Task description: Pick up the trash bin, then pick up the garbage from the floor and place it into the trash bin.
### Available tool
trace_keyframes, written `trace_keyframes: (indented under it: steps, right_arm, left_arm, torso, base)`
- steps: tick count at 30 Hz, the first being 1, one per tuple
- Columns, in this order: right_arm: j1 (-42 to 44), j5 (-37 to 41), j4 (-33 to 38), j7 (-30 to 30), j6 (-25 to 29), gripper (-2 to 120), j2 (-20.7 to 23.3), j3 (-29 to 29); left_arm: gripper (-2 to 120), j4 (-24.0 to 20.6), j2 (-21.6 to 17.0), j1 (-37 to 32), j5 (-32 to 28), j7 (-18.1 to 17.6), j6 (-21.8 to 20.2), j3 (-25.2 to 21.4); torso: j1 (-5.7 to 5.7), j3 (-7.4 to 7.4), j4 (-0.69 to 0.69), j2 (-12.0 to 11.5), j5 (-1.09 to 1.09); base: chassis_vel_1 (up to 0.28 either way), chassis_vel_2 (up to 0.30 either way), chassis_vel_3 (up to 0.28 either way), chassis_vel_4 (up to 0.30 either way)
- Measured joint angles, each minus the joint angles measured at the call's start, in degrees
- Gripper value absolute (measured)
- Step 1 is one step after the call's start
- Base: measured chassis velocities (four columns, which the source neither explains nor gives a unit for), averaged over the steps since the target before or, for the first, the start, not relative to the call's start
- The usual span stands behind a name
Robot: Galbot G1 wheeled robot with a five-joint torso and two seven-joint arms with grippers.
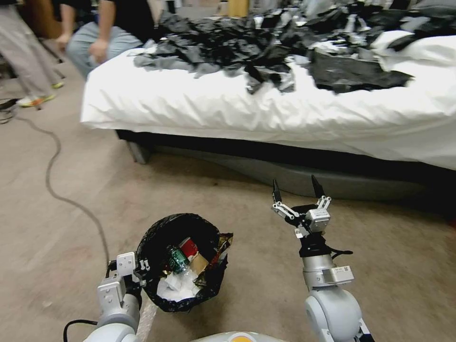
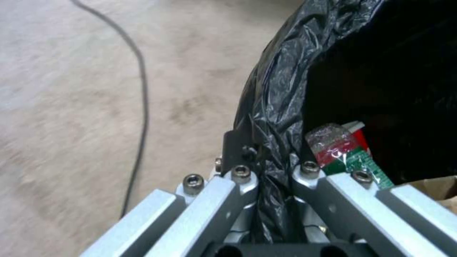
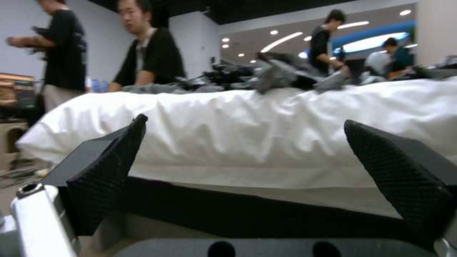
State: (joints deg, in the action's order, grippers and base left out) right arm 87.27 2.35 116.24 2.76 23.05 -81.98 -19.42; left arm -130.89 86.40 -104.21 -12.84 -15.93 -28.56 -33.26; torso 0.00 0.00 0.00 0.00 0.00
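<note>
While the left gripper (image 1: 142,267) is clenched on the rim of the trash bin (image 1: 159,237), w/ garbage (image 1: 185,270) inside, the bin hangs above the floor (image 1: 71,237); right gripper (image 1: 297,190) is spread wide, empty, facing the bed (image 1: 266,118).

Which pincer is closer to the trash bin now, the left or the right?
Left. The left pincer is shut on the trash bin rim. The right pincer is open, apart from it, toward the bed.

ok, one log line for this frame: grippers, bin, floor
left gripper: shut on bin rim | right gripper: open, empty, raised toward bed | bin: holds garbage | floor: cable
</note>
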Motion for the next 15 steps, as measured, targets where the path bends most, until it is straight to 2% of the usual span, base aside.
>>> trace_keyframes:
  steps: [15]
  right_arm:
    - [-0.24, -0.66, -1.31, -0.31, -0.10, 100, 0.15, 1.37]
  left_arm:
    - [0, -0.21, 0.08, 0.16, -0.54, 0.05, 0.01, 0.04]
  torso:
    - [0.00, 0.00, 0.00, 0.00, 0.00]
  base:
    - [0.128, 0.128, 0.126, 0.121]
